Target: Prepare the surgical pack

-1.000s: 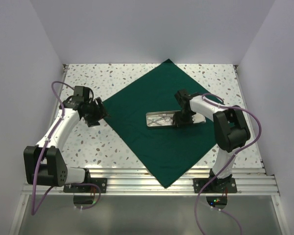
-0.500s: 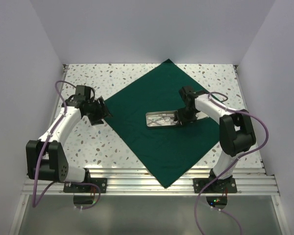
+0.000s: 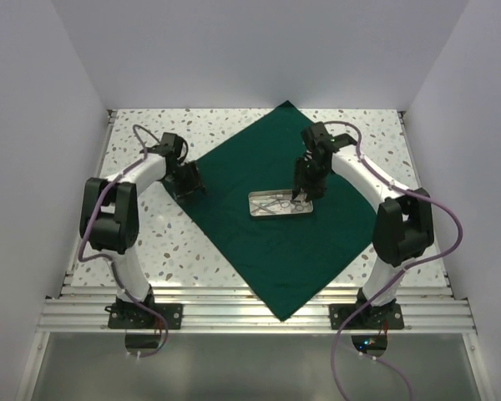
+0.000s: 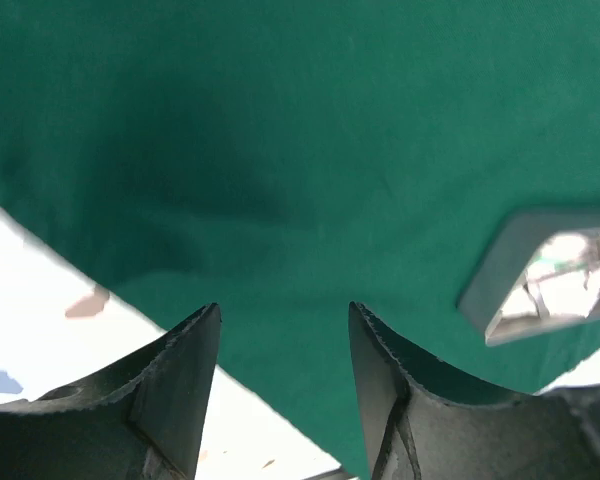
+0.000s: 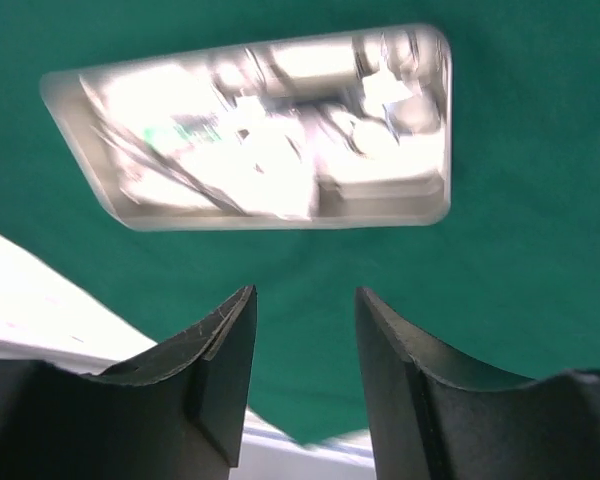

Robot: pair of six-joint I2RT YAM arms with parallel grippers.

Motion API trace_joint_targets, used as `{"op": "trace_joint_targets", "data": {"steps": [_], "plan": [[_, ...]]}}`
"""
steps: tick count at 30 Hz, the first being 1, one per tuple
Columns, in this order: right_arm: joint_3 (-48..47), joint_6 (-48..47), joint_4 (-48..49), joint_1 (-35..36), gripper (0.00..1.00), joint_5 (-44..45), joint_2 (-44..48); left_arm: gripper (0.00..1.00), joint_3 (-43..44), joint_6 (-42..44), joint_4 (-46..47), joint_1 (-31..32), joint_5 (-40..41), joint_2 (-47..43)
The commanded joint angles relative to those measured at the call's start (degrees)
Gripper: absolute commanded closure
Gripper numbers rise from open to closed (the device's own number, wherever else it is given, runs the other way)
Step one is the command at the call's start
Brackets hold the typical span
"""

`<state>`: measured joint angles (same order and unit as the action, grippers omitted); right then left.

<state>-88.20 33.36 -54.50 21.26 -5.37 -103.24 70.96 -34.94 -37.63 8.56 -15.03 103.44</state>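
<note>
Speckled white table point(image 3: 150, 242) enclosed by plain white walls point(image 3: 234, 50); ribbed metal rail point(image 3: 217, 309) along its near edge.

The left claw point(image 3: 194, 185) has swung in from the bare table point(image 3: 142, 225) to the left corner of the drape point(image 3: 234, 180), whose edge now runs under its fingers point(image 4: 180, 380), and its arm now stands steeper over its base. The right claw point(image 3: 302, 190) has come nearly straight up off the right end of the tray point(image 3: 275, 205). The tray now lies clear ahead of its parted fingertips.
</note>
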Motion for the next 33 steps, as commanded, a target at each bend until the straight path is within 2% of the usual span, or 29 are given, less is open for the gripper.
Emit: {"op": "trace_joint_targets", "data": {"steps": [1, 5, 8, 14, 22, 28, 31, 33], "plan": [[3.6, -15.4, -4.6, 1.2, 0.52, -0.1, 5.6, 0.42, 7.0, -1.9, -2.1, 0.1, 3.9, 7.1], [7.7, -18.2, -5.0, 2.1, 0.45, 1.4, 9.3, 0.41, 13.0, -1.5, -7.7, 0.0, 7.6, 15.5], [8.0, -19.7, -5.4, 4.3, 0.38, 0.7, 10.5, 0.41, 13.5, -0.2, -11.8, -1.1, 7.9, 20.8], [11.1, -20.1, -5.6, 11.7, 0.34, 2.5, 12.8, 0.41, 7.3, 2.2, -9.6, -4.9, 9.6, 19.5], [18.7, -20.8, -5.1, 20.9, 0.33, 0.6, 17.9, 0.41, 5.9, 6.6, -9.7, -11.5, 13.9, 18.0], [25.5, -18.7, -1.1, 31.2, 0.34, -2.6, 21.2, 0.41, 5.9, 7.7, -8.8, -12.1, 11.1, 15.3], [28.5, -14.9, 1.0, 35.0, 0.36, -7.0, 21.9, 0.4, 8.4, 8.3, -10.2, -12.0, 8.4, 13.8], [30.5, -13.0, 3.6, 40.3, 0.35, -7.3, 24.0, 0.38, 10.5, 8.9, -11.3, -12.0, 7.0, 11.7]]}}
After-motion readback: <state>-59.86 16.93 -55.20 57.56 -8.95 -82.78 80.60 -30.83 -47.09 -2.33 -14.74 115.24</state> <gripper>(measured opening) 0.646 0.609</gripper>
